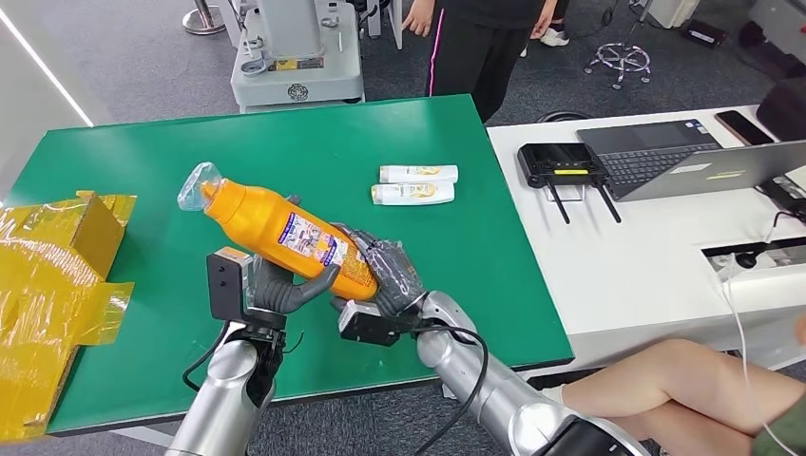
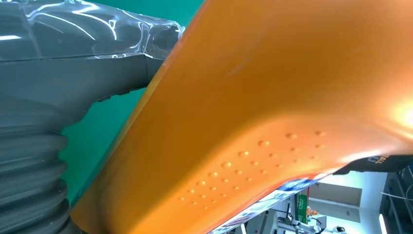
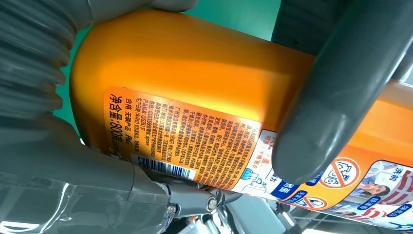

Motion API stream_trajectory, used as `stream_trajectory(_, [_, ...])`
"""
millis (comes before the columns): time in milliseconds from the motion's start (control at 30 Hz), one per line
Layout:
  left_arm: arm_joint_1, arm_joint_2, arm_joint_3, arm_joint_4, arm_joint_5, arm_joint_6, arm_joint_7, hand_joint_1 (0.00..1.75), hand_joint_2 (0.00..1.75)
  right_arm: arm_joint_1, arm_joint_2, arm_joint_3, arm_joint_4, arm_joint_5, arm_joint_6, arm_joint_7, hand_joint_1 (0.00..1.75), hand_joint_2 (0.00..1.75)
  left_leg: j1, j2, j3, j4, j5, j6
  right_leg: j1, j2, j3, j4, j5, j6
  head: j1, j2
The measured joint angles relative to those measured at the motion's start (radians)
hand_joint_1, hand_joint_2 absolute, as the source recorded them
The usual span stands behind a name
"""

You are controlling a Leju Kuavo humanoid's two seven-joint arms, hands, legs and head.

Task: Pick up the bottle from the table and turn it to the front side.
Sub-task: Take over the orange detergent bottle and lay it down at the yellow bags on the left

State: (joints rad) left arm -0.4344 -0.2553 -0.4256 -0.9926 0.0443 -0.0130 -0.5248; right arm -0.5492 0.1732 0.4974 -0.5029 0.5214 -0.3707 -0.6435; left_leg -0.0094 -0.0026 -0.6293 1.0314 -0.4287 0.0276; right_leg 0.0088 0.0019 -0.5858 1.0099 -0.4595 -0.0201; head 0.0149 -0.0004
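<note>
The left hand (image 1: 285,285) gripped the bottle (image 1: 285,233) from beneath, around its middle, fingers curled up over the label. The right hand (image 1: 385,271) wrapped around the bottle's base end, the left hand's thick grey thumb (image 3: 321,112) pressing across the printed back label (image 3: 195,141). Both hands held the orange bottle clear above the green table (image 1: 152,161), tilted, with its plastic-wrapped cap (image 1: 198,188) pointing toward ten o'clock and its base toward four o'clock. Two small white tubes (image 1: 416,183) lay side by side on the table at two o'clock from the bottle. Yellow packaging (image 1: 57,275) sat at nine o'clock. A white table with a laptop (image 1: 684,157) stood at three o'clock, and a person (image 1: 485,38) stood at twelve o'clock.
</note>
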Motion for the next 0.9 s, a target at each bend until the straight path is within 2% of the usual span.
stream_trajectory(300, [-0.001, -0.001, 0.0, 0.0, 0.002, 0.002, 0.0, 0.0, 1.75, -0.01, 0.005, 0.01, 0.014, 0.062, -0.083, 0.015, 1.75, 1.75, 0.0, 0.0, 0.0, 0.0, 0.0, 0.0, 0.0, 0.0, 0.0, 0.0, 0.0, 0.0, 0.0, 0.0])
stream_trajectory(900, [-0.037, -0.009, 0.008, 0.0, 0.011, 0.035, -0.001, 0.0, 1.75, -0.04, 0.069, -0.01, 0.033, 0.037, -0.052, 0.027, 1.75, 1.75, 0.0, -0.001, 0.0, 0.0, 0.0, 0.0, 0.0, 0.0, 0.0, 0.001, 0.0, 0.0, 0.0, 0.0])
